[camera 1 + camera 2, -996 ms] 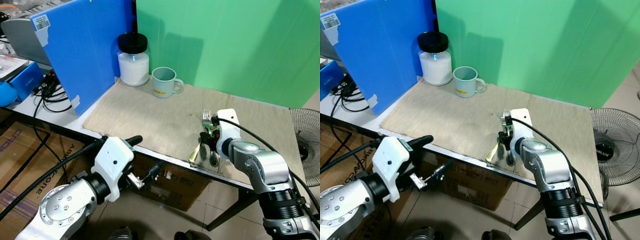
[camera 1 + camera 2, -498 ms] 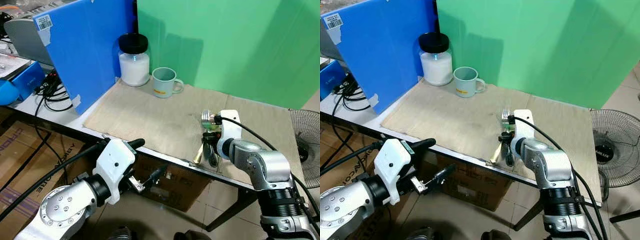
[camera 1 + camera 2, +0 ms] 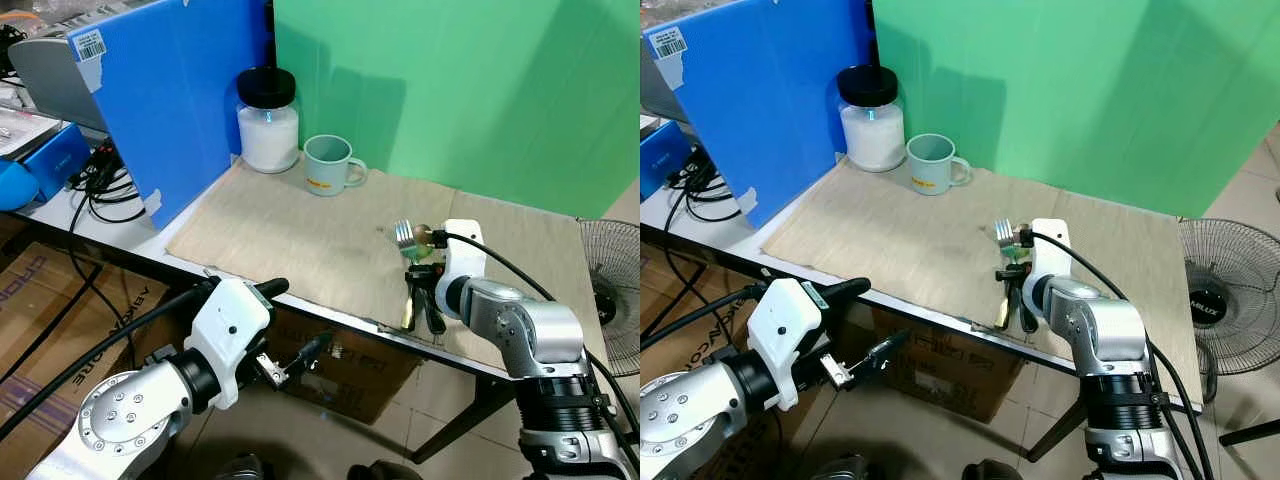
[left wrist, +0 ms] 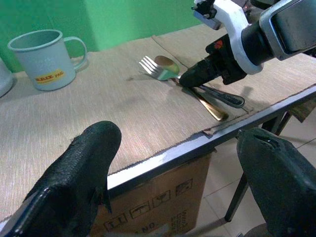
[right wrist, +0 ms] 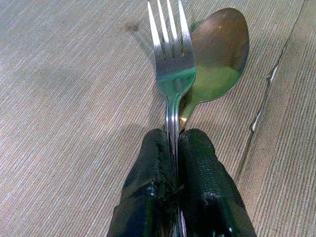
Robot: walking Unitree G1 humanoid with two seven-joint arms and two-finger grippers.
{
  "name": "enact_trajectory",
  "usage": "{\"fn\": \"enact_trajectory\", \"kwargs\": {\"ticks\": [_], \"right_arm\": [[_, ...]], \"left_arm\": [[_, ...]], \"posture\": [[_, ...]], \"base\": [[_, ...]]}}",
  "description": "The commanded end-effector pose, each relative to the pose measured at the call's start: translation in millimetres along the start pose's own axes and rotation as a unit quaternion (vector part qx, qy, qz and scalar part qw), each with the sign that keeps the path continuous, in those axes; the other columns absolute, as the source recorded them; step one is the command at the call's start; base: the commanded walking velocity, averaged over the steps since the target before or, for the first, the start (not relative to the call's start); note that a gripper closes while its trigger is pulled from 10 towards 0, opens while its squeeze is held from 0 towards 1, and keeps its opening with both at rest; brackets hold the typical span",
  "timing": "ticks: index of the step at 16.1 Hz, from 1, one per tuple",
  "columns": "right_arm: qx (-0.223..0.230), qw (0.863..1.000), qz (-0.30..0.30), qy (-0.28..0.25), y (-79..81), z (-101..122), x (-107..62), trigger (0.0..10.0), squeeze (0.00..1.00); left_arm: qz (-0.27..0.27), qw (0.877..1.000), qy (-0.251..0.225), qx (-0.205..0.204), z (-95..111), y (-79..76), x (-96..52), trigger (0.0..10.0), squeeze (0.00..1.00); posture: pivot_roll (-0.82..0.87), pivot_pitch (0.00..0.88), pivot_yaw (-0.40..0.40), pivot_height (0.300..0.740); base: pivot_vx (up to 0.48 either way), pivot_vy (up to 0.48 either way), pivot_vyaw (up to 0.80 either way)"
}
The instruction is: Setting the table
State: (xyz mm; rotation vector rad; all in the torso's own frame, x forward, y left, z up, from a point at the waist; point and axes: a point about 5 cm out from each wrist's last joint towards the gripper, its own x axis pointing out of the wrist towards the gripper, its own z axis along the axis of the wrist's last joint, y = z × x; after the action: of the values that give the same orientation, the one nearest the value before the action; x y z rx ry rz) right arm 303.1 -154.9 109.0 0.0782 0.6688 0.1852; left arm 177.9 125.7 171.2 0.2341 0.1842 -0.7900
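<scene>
My right gripper (image 3: pixel 419 272) is shut on the neck of a silver fork (image 5: pixel 173 64), low over the beige mat (image 3: pixel 290 230) near the table's front edge. A spoon (image 5: pixel 219 54) lies tight against the fork, and its neck runs in under my fingers (image 5: pixel 148 197). The handles (image 4: pixel 213 109) point toward the table edge. A pale blue-grey mug (image 3: pixel 328 163) stands at the back of the mat. My left gripper (image 3: pixel 290 320) hangs open and empty beyond the table edge, in front of the mat.
A glass jar (image 3: pixel 267 120) with a black lid stands left of the mug. A blue board (image 3: pixel 170 100) and green backdrop (image 3: pixel 450 90) wall the table. Cables (image 3: pixel 100 190) lie left, a cardboard box (image 3: pixel 350 370) sits under the table, a fan (image 3: pixel 610 290) at right.
My right gripper has turned with the cutlery: the fork head has swung left and the handles have come round to point straight at the table edge. The left arm has barely moved.
</scene>
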Motion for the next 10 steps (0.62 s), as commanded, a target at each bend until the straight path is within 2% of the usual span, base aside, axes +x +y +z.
{"fn": "enact_trajectory", "kwargs": {"ticks": [1, 4, 10], "right_arm": [[0.012, 1.0, -0.004, 0.021, -3.0, -6, 1.5, 0.0, 0.0], [0.029, 0.999, 0.009, -0.013, -3.4, 14, -10.3, 0.0, 0.0], [0.027, 0.997, 0.032, -0.064, -2.0, 38, -27.6, 0.0, 0.0]], "left_arm": [[-0.007, 1.0, 0.002, 0.002, 1, -2.1, -0.9, 10.0, 0.0], [0.001, 1.0, 0.002, 0.005, 1, 1.0, -3.6, 10.0, 0.0], [-0.001, 1.0, 0.002, 0.009, 1, 2.4, -3.6, 10.0, 0.0]], "posture": [[0.04, 0.054, -0.037, 0.74], [0.05, 0.057, -0.04, 0.74], [0.03, 0.058, -0.03, 0.74]], "base": [[0.0, 0.0, 0.0], [0.0, 0.0, 0.0], [0.0, 0.0, 0.0]]}}
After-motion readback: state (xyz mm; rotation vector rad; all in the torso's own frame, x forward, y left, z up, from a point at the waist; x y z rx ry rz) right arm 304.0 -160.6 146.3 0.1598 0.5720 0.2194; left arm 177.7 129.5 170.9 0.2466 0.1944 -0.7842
